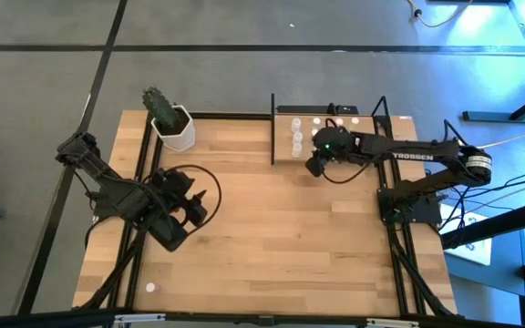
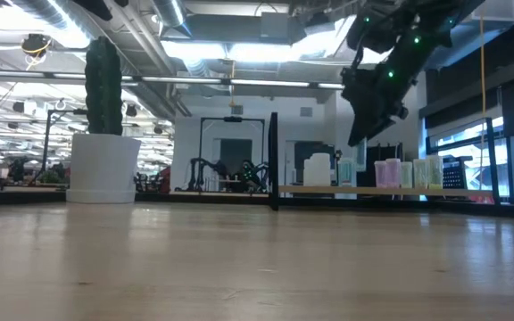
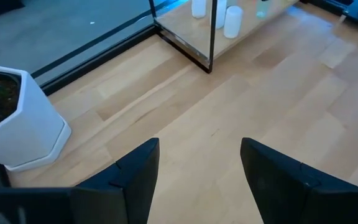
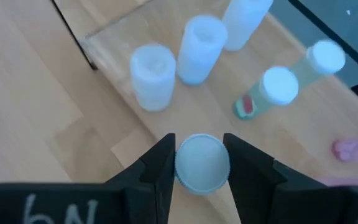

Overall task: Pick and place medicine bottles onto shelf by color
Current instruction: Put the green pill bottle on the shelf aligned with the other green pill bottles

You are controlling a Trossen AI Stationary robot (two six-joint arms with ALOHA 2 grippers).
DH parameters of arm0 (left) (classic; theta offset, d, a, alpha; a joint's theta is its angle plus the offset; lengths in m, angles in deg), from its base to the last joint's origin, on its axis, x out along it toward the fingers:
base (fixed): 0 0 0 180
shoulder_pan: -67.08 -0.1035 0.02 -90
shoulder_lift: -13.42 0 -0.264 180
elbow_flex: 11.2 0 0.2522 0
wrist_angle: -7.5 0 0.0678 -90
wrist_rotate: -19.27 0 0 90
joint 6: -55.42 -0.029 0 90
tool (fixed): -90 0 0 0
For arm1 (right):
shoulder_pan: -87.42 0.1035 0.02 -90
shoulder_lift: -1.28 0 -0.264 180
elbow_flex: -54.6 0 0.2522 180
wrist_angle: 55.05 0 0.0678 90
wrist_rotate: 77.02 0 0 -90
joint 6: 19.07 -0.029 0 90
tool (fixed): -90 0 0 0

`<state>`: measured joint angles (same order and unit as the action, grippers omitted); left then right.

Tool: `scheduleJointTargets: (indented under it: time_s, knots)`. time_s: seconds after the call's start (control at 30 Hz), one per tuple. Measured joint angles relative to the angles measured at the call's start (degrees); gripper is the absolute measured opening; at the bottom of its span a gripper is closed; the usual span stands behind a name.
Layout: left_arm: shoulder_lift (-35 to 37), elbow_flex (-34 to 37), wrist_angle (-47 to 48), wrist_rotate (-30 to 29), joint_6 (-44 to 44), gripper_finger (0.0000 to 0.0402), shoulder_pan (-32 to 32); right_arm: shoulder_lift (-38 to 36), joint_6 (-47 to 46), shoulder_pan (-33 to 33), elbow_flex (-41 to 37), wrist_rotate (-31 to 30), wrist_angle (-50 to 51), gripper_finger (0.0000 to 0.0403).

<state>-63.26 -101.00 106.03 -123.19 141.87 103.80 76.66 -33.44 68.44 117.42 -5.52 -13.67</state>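
White-capped small round medicine bottle [image 4: 202, 163] clamped between right gripper [image 4: 199, 167] fingers, held above light-wood black-framed shelf [image 1: 363, 150] near its front edge — three whitish bottles [image 4: 153, 76] stand beyond. Left gripper [image 3: 199, 168] fingers apart over wooden table [image 1: 262, 228] — white hexagonal plant pot [image 3: 14, 118] nearby.

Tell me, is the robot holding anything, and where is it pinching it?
Yes. The right gripper holds a small white-capped medicine bottle, pinched at its cap, above the shelf. The left gripper is open and holds nothing.
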Motion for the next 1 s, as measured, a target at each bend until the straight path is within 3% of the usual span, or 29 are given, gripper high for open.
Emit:
scheduleJointTargets:
  time_s: [0.63, 1.0]
  knots:
    - [0.0, 0.0, -0.4, 0.0, 0.0, 0.0220, -0.1, 2.7, 10.0, -0.1, -2.4, 0.0, -4.2, 0.0129]
    - [0.0, 0.0, -0.5, 0.0, 0.0, 0.0220, -0.1, 4.6, 10.4, -1.8, -2.4, 2.1, -6.5, 0.0129]
